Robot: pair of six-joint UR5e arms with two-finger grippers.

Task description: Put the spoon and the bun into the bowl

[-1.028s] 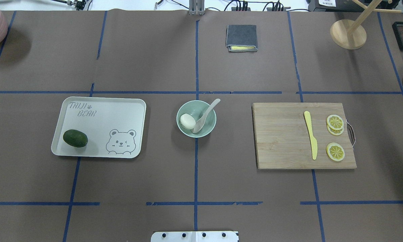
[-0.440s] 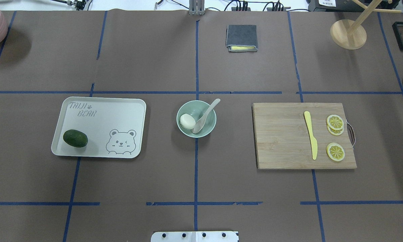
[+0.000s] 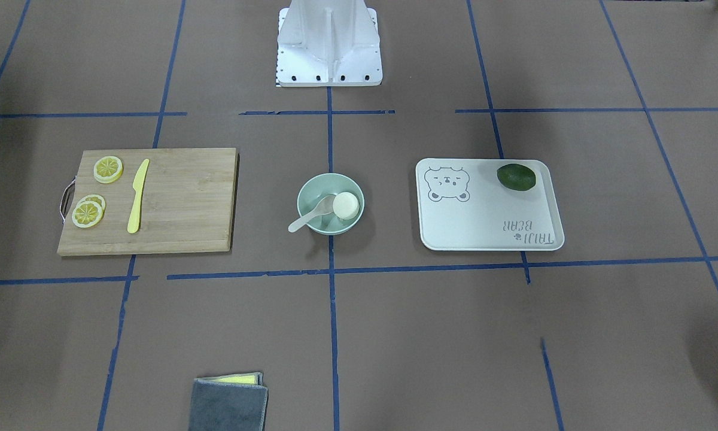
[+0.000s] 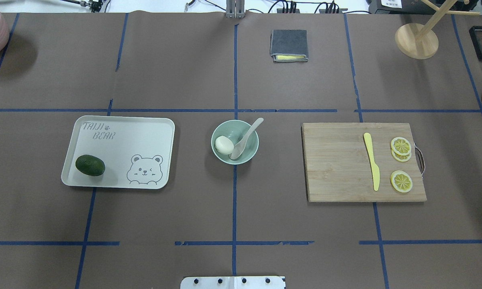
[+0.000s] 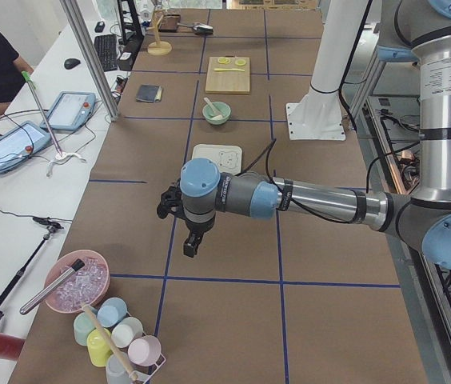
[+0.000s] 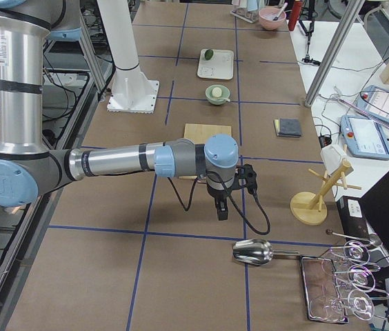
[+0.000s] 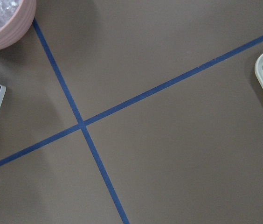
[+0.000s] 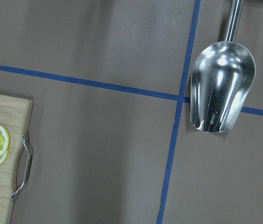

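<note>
Bun [image 4: 223,145] sits inside the bowl [image 4: 229,129], against its left wall as I see it from overhead. Spoon [image 4: 245,140] is in there too: scoop down in the bowl just beside the bun, handle leaning out over the far-right rim. Bowl stands on the centre tape line, between the tray [image 4: 132,136] and the cutting board [image 4: 337,164], apart from both.

Tray carries a dark green fruit [image 4: 90,165] in its near-left corner. Board carries a yellow knife [image 4: 372,160] and lemon slices [image 4: 401,181] by its handle end. Folded grey cloth [image 4: 288,44] lies farther back.

Left gripper [image 5: 191,242] hangs above bare table, well apart from the bowl. Right gripper [image 6: 221,209] hangs at the opposite end, near a metal scoop [image 8: 222,86]. I only get them in the side views, so I cannot tell whether either claw is apart or together.
</note>
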